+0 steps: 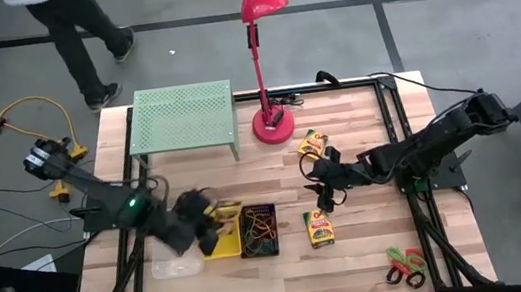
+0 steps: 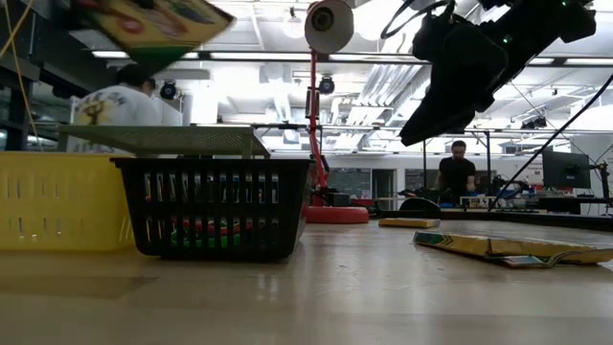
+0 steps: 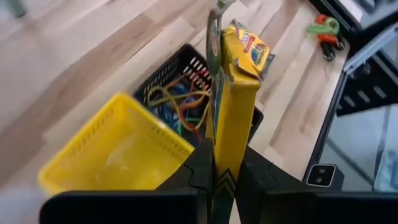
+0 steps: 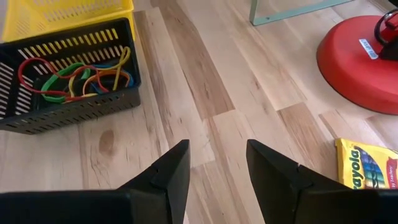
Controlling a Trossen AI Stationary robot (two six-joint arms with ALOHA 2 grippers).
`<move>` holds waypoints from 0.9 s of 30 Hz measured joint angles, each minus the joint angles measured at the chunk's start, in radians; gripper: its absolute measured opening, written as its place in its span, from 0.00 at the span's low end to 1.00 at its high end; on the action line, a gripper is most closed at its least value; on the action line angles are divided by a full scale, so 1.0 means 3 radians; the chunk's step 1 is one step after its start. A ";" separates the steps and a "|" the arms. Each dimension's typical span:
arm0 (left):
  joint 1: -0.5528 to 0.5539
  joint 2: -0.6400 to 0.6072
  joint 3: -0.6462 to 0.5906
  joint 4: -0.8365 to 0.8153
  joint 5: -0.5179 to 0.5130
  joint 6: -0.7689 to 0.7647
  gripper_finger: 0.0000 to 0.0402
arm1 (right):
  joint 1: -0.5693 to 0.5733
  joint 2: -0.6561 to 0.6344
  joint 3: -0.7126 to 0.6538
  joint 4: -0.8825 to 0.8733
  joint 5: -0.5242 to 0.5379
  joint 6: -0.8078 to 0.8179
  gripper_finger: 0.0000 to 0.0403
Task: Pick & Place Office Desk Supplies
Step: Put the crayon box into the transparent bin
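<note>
My left gripper (image 1: 206,226) is shut on a yellow crayon box (image 3: 236,93) and holds it above the yellow bin (image 1: 222,237); the low view shows the box (image 2: 158,24) high over that bin (image 2: 57,201). To the yellow bin's right stands the black mesh bin (image 1: 257,229) with coloured loops (image 4: 74,78) inside. My right gripper (image 1: 325,193) hangs open over bare wood (image 4: 217,149), between two crayon boxes that lie flat (image 1: 313,143) (image 1: 319,229). Scissors (image 1: 405,266) lie near the front right edge. My left gripper pinches the crayon box at its lower end (image 3: 224,171) between its two fingers, which lie on its two broad faces. The fingers slant down from the table's left. The box sticks out beyond the fingertips, lifted clear above the bins.
A light-green perforated rack (image 1: 185,121) stands at the back left, and a red desk lamp (image 1: 273,122) has its base beside it. A clear bin (image 1: 177,266) sits left of the yellow one. A person walks beyond the table's far edge (image 1: 85,38).
</note>
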 joint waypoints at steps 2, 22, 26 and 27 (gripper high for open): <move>-0.0289 0.0016 0.0000 -0.0163 -0.0284 -0.0418 0.07 | 0.0000 0.0000 0.0000 0.0000 0.0001 0.0000 0.36; -0.1868 0.0327 -0.0134 -0.1685 -0.0896 -0.3706 0.07 | 0.0000 0.0000 0.0000 0.0083 0.0008 0.0000 0.36; -0.1968 0.0343 -0.0382 -0.1532 -0.0896 -0.3971 0.07 | -0.0001 0.0000 0.0000 0.0093 0.0008 0.0000 0.36; -0.1986 0.0343 -0.0462 -0.1462 -0.0897 -0.4016 0.07 | 0.0000 0.0000 0.0000 0.0095 0.0008 0.0000 0.36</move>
